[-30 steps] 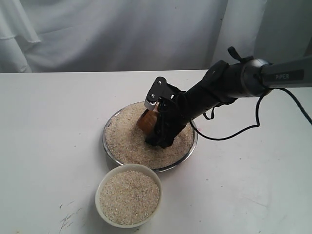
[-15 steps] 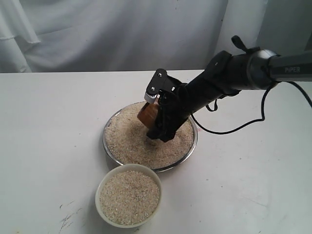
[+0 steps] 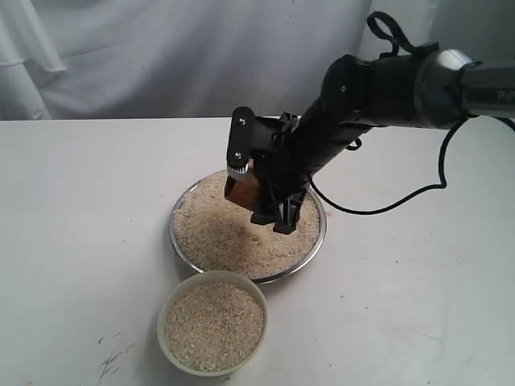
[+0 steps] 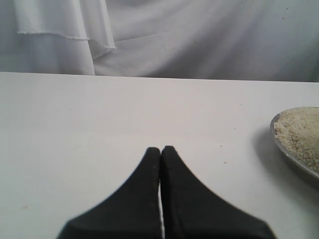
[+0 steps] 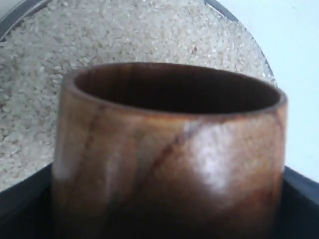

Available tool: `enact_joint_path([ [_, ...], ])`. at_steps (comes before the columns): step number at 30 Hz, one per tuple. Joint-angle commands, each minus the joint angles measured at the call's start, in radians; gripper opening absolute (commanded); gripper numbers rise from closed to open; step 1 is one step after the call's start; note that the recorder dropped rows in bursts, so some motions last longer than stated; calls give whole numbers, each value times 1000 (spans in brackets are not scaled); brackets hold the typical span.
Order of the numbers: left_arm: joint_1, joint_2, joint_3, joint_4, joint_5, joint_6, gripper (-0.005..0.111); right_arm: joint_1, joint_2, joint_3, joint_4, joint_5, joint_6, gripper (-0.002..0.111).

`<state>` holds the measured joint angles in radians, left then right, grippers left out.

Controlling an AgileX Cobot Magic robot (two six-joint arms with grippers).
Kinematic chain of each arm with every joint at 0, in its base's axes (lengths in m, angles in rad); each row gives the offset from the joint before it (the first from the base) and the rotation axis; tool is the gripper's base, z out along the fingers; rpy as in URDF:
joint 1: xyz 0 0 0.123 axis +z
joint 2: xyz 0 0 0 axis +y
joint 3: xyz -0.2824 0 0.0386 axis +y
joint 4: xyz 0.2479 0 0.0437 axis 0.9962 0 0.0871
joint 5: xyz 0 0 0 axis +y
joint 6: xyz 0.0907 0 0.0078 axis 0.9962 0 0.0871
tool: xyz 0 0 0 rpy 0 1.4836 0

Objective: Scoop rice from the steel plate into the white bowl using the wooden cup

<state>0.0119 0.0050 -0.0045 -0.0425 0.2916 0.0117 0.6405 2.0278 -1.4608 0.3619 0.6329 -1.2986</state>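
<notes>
- Rice [image 3: 213, 233] could spill short of the white bowl [image 3: 166, 310] if the wooden cup [image 3: 243, 191], clamped in the right gripper [image 3: 254, 193], tips early.
- Left gripper [image 4: 160, 152]: jaws pressed together, empty.

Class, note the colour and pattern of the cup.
Reddish-brown wood with darker grain streaks; the cup shows best in the right wrist view.

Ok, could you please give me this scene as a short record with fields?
right gripper: shut on the wooden cup, tilted over the steel plate
left gripper: shut, holding nothing, over the table to one side of the plate
rice: covers the plate; more fills the white bowl
cup contents: inside looks dark, cannot tell
bowl position: on the table, close beside the plate
</notes>
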Motion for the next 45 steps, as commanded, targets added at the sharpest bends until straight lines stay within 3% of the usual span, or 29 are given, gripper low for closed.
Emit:
enact_joint_path([
  [1,-2,-5,5,-1,-6,-3,0,52,-36,-2,-252,3,104,0],
  [6,-2,-5,5,-1,-6,-3,0,89,-36,-2,-514,21,287,0],
  [21,-2,-5,5,-1,-6,-3,0,112,-36,-2,-996,45,356,0],
  [45,-2,-5,5,-1,-6,-3,0,116,102,-27,-1426,134,409,0],
])
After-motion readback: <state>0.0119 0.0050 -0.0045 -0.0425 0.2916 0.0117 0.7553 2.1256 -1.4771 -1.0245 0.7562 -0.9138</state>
